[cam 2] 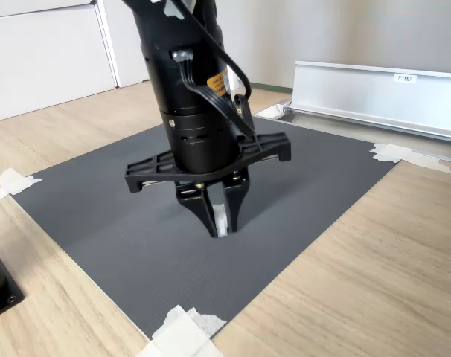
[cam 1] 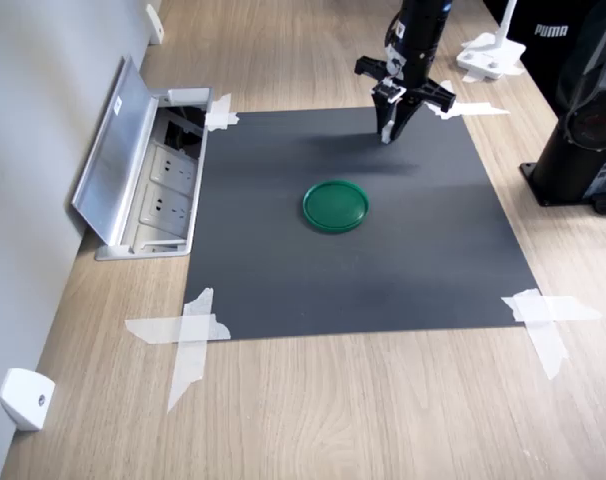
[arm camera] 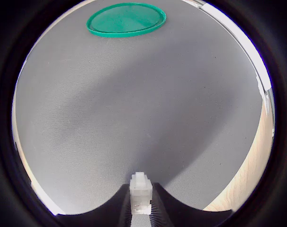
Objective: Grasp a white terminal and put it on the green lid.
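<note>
surface: wood desk (cam 1: 383,420) | cover: grey mat (cam 1: 283,290) | left: pale wall (cam 1: 23,150)

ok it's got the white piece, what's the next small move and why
Probably carry it toward the green lid. The gripper is shut on the white terminal near the mat's far edge in the first exterior view, and the lid sits bare mid-mat.

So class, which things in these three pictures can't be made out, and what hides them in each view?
- Green lid: absent from the second exterior view, probably behind the arm.
- White terminal: its sides are covered by the gripper fingers in the wrist view; a sliver in the second exterior view.
- Floor box sockets: too small to read.
</note>
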`<act>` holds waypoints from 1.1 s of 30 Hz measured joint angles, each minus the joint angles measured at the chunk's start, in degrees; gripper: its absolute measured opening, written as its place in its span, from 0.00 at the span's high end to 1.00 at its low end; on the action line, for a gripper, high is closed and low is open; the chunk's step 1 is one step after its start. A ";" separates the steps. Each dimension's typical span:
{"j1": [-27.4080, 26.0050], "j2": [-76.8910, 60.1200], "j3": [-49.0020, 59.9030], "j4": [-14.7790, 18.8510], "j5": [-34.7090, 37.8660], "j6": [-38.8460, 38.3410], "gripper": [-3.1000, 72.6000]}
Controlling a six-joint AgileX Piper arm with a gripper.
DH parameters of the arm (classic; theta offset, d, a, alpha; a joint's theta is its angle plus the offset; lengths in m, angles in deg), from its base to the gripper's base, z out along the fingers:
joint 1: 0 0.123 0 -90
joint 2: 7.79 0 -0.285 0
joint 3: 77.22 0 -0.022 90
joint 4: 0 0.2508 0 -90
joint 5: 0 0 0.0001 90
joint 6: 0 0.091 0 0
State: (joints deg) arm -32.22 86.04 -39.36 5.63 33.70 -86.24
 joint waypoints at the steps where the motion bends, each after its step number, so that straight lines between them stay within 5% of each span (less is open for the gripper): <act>1: 0.00 0.00 0.00 0.00 0.00 0.20 0.83; 9: 1.35 -2.54 -3.50 1.14 5.79 3.70 0.83; 19: 19.63 -7.53 -23.00 0.76 25.56 23.55 0.83; 27: 32.13 -4.51 -24.75 -2.41 25.75 33.06 0.83; 33: 35.97 2.05 -24.75 -5.95 22.05 40.56 0.83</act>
State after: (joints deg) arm 3.75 88.09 -64.10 -0.31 55.75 -45.68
